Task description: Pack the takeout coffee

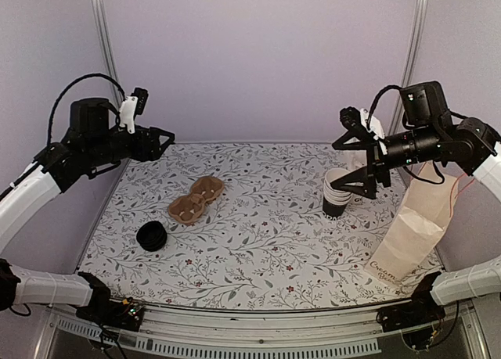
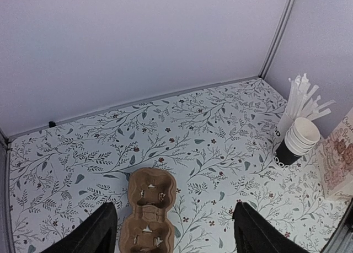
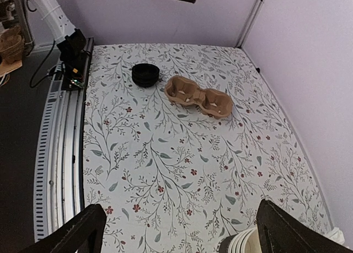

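No lidded takeout coffee cup shows in any view. A stack of nested lidless cups (image 1: 335,196), white with a black band, stands at the right; it also shows in the left wrist view (image 2: 298,140) and at the bottom edge of the right wrist view (image 3: 242,245). A brown pulp two-cup carrier (image 1: 196,199) lies left of centre, also seen in both wrist views (image 2: 148,209) (image 3: 198,94). My left gripper (image 1: 166,144) (image 2: 176,236) is open and empty, high above the carrier. My right gripper (image 1: 350,167) (image 3: 179,236) is open and empty, above the cup stack.
A stack of black lids (image 1: 151,235) (image 3: 145,74) sits at the front left. A kraft paper bag (image 1: 415,222) (image 2: 339,165) stands at the right. A white cup of pale sticks (image 2: 292,112) stands behind the cup stack. Walls enclose the floral table (image 1: 258,257).
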{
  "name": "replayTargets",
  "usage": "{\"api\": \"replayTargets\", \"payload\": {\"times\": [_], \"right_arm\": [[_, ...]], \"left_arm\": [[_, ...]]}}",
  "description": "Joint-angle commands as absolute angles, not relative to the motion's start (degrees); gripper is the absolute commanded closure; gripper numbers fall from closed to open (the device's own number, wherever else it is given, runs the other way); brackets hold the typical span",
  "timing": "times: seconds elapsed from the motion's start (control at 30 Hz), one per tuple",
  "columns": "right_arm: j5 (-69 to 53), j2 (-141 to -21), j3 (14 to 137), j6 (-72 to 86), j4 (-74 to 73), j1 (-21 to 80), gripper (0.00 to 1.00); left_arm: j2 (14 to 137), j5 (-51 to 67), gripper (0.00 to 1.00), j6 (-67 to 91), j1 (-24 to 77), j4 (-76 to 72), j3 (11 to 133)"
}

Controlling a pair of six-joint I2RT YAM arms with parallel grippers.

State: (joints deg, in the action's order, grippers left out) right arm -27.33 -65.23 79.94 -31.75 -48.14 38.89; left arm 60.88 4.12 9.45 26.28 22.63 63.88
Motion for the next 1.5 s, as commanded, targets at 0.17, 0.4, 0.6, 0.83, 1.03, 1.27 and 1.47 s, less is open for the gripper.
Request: {"api": "replayTargets", "payload": {"times": [0.17, 0.4, 0.6, 0.83, 1.03, 1.27, 1.47], "right_arm": [[-37.74, -68.58, 67.65, -49.57, -66.7, 41.55, 0.13], [-33.17, -66.96, 60.96, -50.38, -72.46, 43.09, 0.28], [-19.84, -65.04, 51.97, -50.73, -70.1, 43.07, 0.37], [-12.3, -62.52, 49.35, -53.8, -70.1, 35.98, 0.46], [-5.42, -61.36, 49.09, -62.17, -66.46, 23.39, 0.49], [-4.66, -66.68, 50.3, -68.92, -55.25, 12.33, 0.5], [-16.08, -72.18, 57.87, -66.96, -56.28, 10.81, 0.51]], "left_arm": [[60.62, 4.05, 0.25, 7.9, 27.12, 20.89, 61.2], [62.34, 4.28, 0.25, 8.13, 27.07, 19.31, 60.15], [63.66, 5.08, 0.25, 8.47, 27.12, 18.44, 60.19], [63.55, 5.12, 0.25, 8.39, 27.1, 17.71, 59.0], [63.64, 6.79, 0.25, 9.54, 27.14, 16.22, 57.39], [63.46, 8.2, 0.25, 10.61, 27.07, 15.23, 56.01], [62.91, 7.86, 0.25, 11.7, 27.13, 15.67, 55.14]]}}
